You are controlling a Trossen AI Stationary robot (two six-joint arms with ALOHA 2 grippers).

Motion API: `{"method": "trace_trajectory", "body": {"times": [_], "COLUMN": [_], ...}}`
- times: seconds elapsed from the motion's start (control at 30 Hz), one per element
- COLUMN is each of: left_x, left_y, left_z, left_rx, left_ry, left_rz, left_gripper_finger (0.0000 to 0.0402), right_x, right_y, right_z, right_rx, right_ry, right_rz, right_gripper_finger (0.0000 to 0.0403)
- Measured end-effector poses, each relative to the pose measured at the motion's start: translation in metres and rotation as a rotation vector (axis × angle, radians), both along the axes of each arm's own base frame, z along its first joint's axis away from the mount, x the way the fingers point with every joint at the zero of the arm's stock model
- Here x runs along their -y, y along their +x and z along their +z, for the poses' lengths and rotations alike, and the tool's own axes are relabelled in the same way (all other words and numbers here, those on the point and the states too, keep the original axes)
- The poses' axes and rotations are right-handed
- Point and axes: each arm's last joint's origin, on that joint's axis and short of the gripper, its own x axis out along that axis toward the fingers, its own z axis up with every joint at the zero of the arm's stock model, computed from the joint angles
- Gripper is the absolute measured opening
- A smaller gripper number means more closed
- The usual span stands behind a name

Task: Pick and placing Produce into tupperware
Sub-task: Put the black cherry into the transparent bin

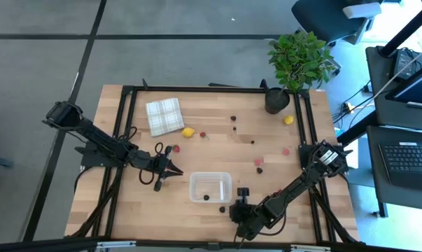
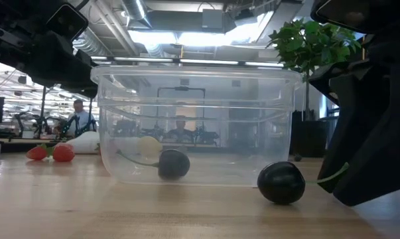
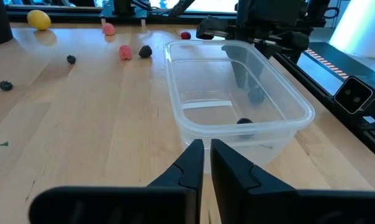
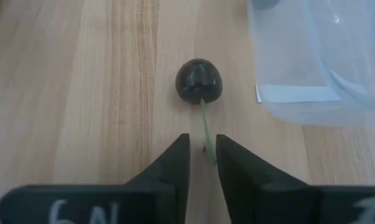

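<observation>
Step in hand: the right hand [image 4: 203, 152] is closing on the green stem of a dark cherry [image 4: 199, 79] lying on the table [image 1: 127, 203] just outside the tub [image 1: 211, 187].
Right hand: at about 5 o'clock from the tub, low over the table; its fingers are standing nearly together, with a narrow gap that the stem is running into. The stem is not pinched yet; the cherry is resting on the wood.
Left hand: at about 9 o'clock from the tub [image 1: 170, 169], fingers almost touching and holding nothing, pointing at the tub's near wall in its wrist view.
Tub: near the front middle of the table, upright, with one dark cherry [image 2: 174, 163] already lying inside.
Other produce: red, pink and dark pieces are lying scattered from 12 to 2 o'clock of the tub; a lemon [image 1: 188, 132] is sitting at about 11 o'clock, beside the cloth [image 1: 164, 115].
Doing it well: the stem looks thin, so the fingers should be closing squarely with it centred. Lifting straight up looks safest, clearing the tub's rim before moving over.
Risk: the stem slipping free, or the cherry rolling against the tub wall.
</observation>
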Motion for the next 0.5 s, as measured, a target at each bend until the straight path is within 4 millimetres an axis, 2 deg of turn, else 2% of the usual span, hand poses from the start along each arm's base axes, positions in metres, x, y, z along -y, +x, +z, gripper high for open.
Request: {"method": "trace_trajectory", "body": {"times": [0.37, 0.5], "left_x": [0.0000, 0.0000], "left_y": [0.0000, 0.0000], "left_z": [0.0000, 0.0000], "left_rx": [0.000, 0.000], "left_ry": [0.000, -0.001], "left_rz": [0.000, 0.000], "left_gripper_finger": [0.0003, 0.0001], "right_x": [-0.0005, -0.0005], "right_y": [-0.0004, -0.0004], "right_z": [-0.0003, -0.0003], "right_rx": [-0.011, -0.011], "right_ry": [0.011, 0.013], "right_rz": [0.008, 0.006], "right_gripper_finger": [0.0012, 0.0008]}}
